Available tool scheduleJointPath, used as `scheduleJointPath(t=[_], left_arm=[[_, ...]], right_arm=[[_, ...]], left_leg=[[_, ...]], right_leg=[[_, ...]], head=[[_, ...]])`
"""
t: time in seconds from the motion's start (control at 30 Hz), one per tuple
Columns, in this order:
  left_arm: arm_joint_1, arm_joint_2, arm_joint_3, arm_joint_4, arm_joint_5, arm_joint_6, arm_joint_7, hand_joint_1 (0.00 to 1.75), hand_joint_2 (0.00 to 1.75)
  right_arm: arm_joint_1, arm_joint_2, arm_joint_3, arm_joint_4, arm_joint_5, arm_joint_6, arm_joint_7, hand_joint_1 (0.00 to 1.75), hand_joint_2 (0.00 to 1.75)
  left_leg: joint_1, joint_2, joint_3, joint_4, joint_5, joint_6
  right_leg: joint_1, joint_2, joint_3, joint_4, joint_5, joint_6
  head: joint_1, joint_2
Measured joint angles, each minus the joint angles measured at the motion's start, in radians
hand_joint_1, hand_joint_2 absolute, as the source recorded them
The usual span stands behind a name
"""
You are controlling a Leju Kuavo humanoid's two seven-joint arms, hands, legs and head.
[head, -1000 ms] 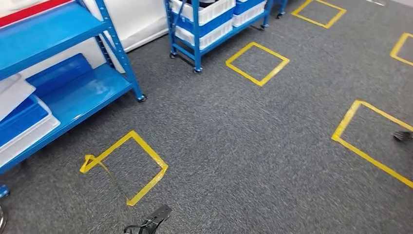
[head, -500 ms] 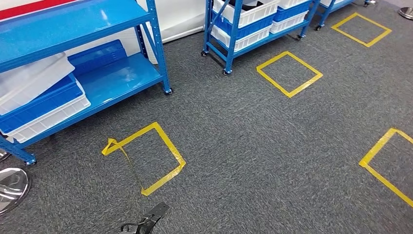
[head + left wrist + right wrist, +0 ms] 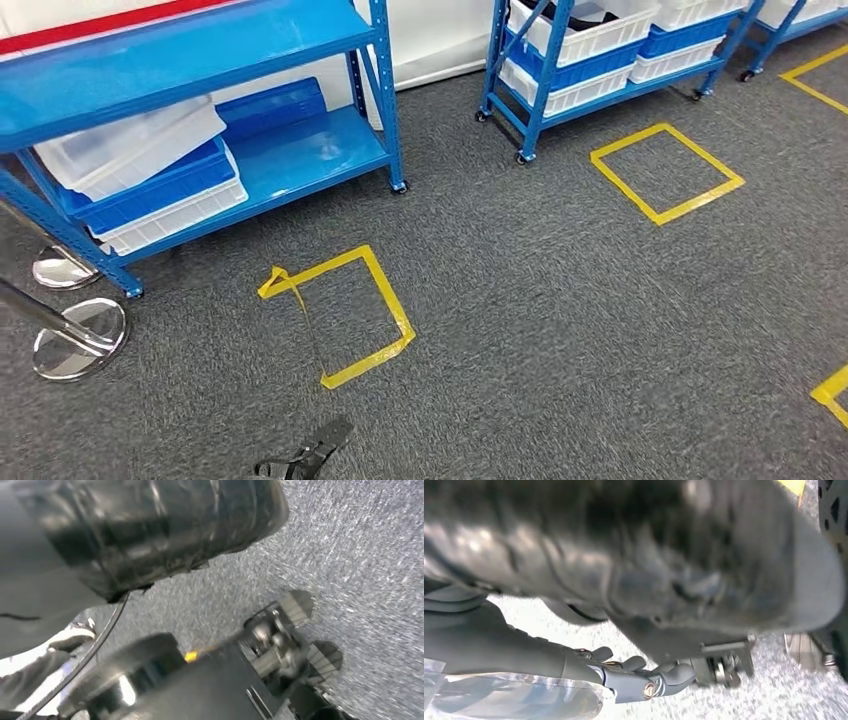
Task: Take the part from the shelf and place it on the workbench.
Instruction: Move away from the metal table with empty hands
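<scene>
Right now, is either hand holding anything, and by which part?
The left hand holds nothing. A clear plastic bag lies near the right hand, which holds nothing either.

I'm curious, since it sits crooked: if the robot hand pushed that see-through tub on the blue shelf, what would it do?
The see-through tub looks thin-walled and seems empty, so it is probably light. It rests tilted on a blue crate, so a push may well slide or tip it. Its smooth plastic likely offers little grip.
</scene>
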Motion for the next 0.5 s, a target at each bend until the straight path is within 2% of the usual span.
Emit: scheduleJointPath(t=[0.03, 0.07, 0.1, 0.13, 0.17, 0.2, 0.27, 0.3, 0.33, 0.4, 0.43, 0.5], left_arm=[[-0.001, 0.0, 0.0, 0.0, 0.0, 0.0, 0.0, 0.0, 0.0], [-0.002, 0.0, 0.0, 0.0, -0.001, 0.0, -0.001, 0.0, 0.0], [-0.002, -0.001, 0.0, 0.0, -0.001, -0.001, -0.001, 0.0, 0.0], [-0.002, -0.001, 0.0, 0.0, -0.001, -0.001, -0.001, 0.0, 0.0], [-0.001, -0.001, 0.0, 0.0, 0.0, -0.001, -0.001, 0.0, 0.0], [-0.001, -0.001, 0.0, 0.0, 0.001, -0.002, -0.001, 0.0, 0.0], [-0.003, -0.001, 0.0, 0.0, 0.004, -0.001, -0.003, 0.0, 0.0], [-0.005, 0.0, 0.0, 0.0, 0.004, 0.0, -0.005, 0.0, 0.0], [-0.006, 0.0, 0.0, 0.0, 0.004, 0.0, -0.006, 0.0, 0.0], [-0.005, 0.002, 0.0, 0.0, 0.005, 0.001, -0.007, 0.0, 0.0], [-0.003, 0.002, 0.0, 0.0, 0.007, 0.001, -0.008, 0.0, 0.0], [-0.002, 0.002, 0.0, 0.0, 0.018, 0.004, -0.012, 0.0, 0.0]], right_arm=[[0.0, 0.0, 0.0, 0.0, -0.002, 0.0, 0.0, 0.0, 0.0], [0.001, 0.0, 0.0, 0.0, -0.004, 0.0, 0.0, 0.0, 0.0], [0.002, 0.0, 0.0, 0.0, -0.006, 0.0, 0.0, 0.0, 0.0], [0.002, 0.0, 0.0, 0.001, -0.009, 0.0, 0.0, 0.0, 0.0], [0.002, 0.0, 0.0, 0.001, -0.012, 0.0, 0.0, 0.0, 0.0], [0.002, 0.0, 0.0, 0.001, -0.015, 0.0, 0.0, 0.0, 0.0], [-0.001, 0.001, 0.0, 0.001, -0.021, 0.0, 0.0, 0.0, 0.0], [-0.001, 0.001, 0.0, 0.001, -0.024, 0.001, 0.0, 0.0, 0.0], [-0.002, 0.001, 0.0, 0.001, -0.027, 0.001, 0.0, 0.0, 0.0], [-0.005, 0.004, 0.0, 0.001, -0.033, 0.0, 0.0, 0.0, 0.0], [-0.006, 0.005, 0.0, 0.001, -0.036, -0.001, 0.0, 0.0, 0.0], [-0.008, 0.006, 0.0, 0.001, -0.041, -0.003, 0.0, 0.0, 0.0]], left_leg=[[-0.002, 0.025, -0.029, 0.064, -0.032, -0.002], [-0.002, 0.037, -0.06, 0.13, -0.06, -0.004], [-0.001, 0.044, -0.081, 0.177, -0.076, -0.005], [-0.001, 0.047, -0.087, 0.193, -0.075, -0.005], [-0.002, 0.051, -0.072, 0.172, -0.058, -0.004], [-0.003, 0.06, -0.038, 0.113, -0.028, 0.0], [-0.012, 0.101, 0.04, -0.026, 0.018, 0.012], [-0.016, 0.117, 0.064, -0.07, 0.028, 0.018], [-0.021, 0.123, 0.073, -0.089, 0.028, 0.023], [-0.023, 0.105, 0.075, -0.096, 0.032, 0.032], [-0.021, 0.096, 0.078, -0.102, 0.035, 0.036], [-0.014, 0.083, 0.084, -0.113, 0.041, 0.043]], right_leg=[[0.003, -0.014, 0.0, -0.001, 0.0, -0.003], [0.006, -0.03, -0.001, 0.0, -0.001, -0.007], [0.009, -0.046, -0.001, 0.0, -0.002, -0.009], [0.012, -0.062, -0.001, 0.0, -0.003, -0.01], [0.013, -0.075, -0.001, 0.0, -0.004, -0.011], [0.015, -0.088, 0.001, 0.0, -0.006, -0.011], [0.02, -0.108, 0.004, 0.001, -0.01, -0.007], [0.022, -0.117, 0.005, 0.001, -0.011, -0.004], [0.023, -0.125, 0.006, 0.001, -0.013, 0.0], [0.024, -0.139, 0.01, -0.001, -0.015, 0.008], [0.023, -0.133, 0.01, 0.003, -0.02, 0.014], [0.02, -0.091, -0.013, 0.057, -0.057, 0.025]], head=[[-0.002, 0.0], [-0.003, 0.0], [-0.003, 0.0], [-0.003, 0.0], [-0.003, 0.0], [-0.003, 0.0], [-0.003, 0.0], [-0.002, 0.0], [-0.001, 0.0], [0.001, 0.0], [0.001, 0.0], [0.006, 0.0]])
